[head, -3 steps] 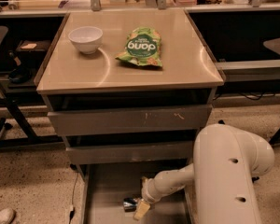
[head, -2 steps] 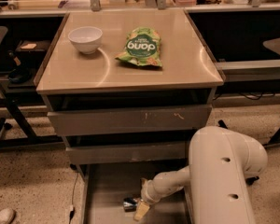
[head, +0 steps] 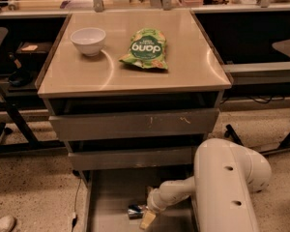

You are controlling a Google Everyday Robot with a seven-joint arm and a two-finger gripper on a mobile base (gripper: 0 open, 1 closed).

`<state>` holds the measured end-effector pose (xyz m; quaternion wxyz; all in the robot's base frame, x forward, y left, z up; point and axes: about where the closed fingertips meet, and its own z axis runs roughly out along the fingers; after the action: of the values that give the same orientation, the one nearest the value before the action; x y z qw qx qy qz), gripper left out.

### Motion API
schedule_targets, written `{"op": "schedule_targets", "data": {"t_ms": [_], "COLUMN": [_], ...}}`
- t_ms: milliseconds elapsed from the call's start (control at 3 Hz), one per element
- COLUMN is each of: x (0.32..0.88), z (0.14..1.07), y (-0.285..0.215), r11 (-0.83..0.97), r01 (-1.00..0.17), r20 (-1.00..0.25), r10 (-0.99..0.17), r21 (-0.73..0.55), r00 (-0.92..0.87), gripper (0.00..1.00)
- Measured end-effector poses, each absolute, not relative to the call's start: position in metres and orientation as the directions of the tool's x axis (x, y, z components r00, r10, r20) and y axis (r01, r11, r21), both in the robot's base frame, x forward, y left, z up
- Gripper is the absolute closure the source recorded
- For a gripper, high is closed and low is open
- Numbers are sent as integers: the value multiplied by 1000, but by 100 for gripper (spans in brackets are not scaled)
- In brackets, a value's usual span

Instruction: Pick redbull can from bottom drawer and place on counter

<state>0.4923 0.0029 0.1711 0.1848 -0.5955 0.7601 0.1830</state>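
the robot's white arm comes in from the near right, its thick upper part filling the corner and a slimmer forearm reaching left and down into the bottom drawer, which is pulled out toward me below the other two. the gripper sits low over the grey drawer floor, near the middle of the tray, with a pale yellowish tip pointing down. the redbull can lies on its side on the drawer floor, right against the gripper's left side and touching it as far as i can see. whether the gripper has closed on the can or just rests next to it, i cannot tell from here. above, the middle drawer and the top drawer are pushed in, the top one showing scuff marks on its front. the counter is a glossy beige top; a white bowl stands upright at its far left, and a green snack bag lies flat near the far middle, well apart from the bowl. a white shoe shows on the speckled floor at the near left.
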Motion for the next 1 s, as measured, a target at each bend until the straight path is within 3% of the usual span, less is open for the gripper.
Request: {"op": "schedule_targets", "data": {"t_ms": [1000], "x": [490], "z": [115], "y": [13], "r11": [195], "r01": [-977], "r20": [-488], "r10": [-847], "r21": [84], "r00": [-211], "gripper": [0]}}
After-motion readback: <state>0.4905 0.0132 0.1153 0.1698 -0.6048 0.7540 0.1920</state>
